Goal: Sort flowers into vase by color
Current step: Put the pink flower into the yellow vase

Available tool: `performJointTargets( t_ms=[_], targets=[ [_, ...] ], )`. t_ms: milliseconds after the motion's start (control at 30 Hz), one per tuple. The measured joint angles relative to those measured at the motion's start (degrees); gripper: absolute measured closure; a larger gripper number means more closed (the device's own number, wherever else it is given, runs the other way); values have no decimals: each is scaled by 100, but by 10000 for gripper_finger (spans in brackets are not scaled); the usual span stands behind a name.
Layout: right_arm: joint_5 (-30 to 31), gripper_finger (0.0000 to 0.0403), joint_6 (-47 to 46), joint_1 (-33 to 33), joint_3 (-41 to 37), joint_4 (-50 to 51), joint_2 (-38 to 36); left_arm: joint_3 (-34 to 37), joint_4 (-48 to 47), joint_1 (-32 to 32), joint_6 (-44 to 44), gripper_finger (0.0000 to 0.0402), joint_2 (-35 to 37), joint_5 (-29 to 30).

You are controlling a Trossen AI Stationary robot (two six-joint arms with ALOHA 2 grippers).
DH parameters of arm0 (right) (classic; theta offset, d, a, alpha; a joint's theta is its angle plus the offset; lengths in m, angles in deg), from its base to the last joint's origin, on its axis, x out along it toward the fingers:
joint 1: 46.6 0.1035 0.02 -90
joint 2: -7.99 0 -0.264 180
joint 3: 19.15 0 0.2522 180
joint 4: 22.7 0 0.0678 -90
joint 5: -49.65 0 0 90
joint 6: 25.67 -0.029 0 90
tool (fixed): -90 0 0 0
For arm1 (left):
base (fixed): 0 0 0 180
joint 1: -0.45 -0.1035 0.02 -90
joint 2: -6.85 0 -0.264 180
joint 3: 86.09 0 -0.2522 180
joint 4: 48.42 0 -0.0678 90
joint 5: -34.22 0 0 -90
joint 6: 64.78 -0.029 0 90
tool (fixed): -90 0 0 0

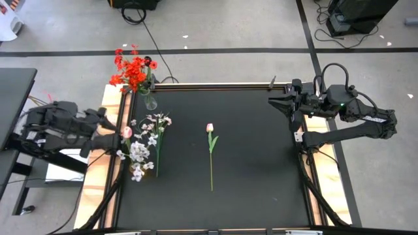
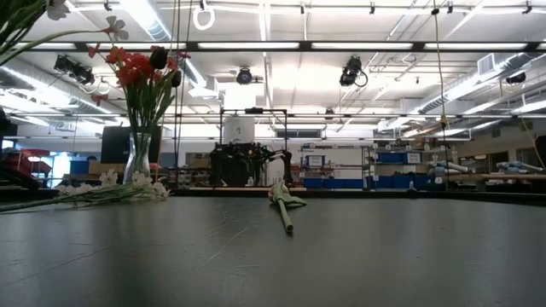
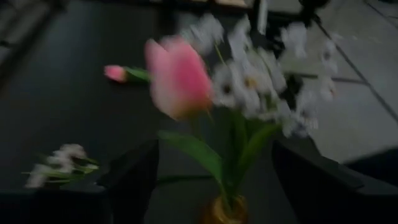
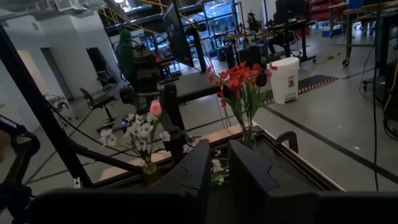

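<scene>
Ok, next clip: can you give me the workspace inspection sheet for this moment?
Surface: black table, bare at centre right.
Job's things: red flowers in glass vase; white sprays lying flat; pink tulip lying mid-table; second tulip with white blossoms at the left gripper.
Clutter: nothing seen.
Grippers: left gripper at the table's left edge; right gripper nearly closed, at the far right corner.
Cables: black cable on the floor behind the vase.
Surroundings: workshop, white bin.

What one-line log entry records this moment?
left gripper open by pink tulip | right gripper waiting far right | red flowers in vase | second tulip on table
</scene>
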Motion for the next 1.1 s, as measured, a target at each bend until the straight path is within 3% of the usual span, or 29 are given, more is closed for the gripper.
performJointTargets(
  t_ms=[233,367,767,1100],
  targets=[
    [-2,336,-1,2,0,-2,0,-1369,-29,0,-107,103,-487,838],
    [-2,336,-1,0,0,-2,0,-1780,-19,0,141,112,-809,978],
    [-1,336,0,0,0,-2,0,-1831,1537,0,453,144,-2576,1559],
    [0,336,2,0,0,-46,0,-1826,2277,-19,1525,159,-4025,2427]
  ],
)
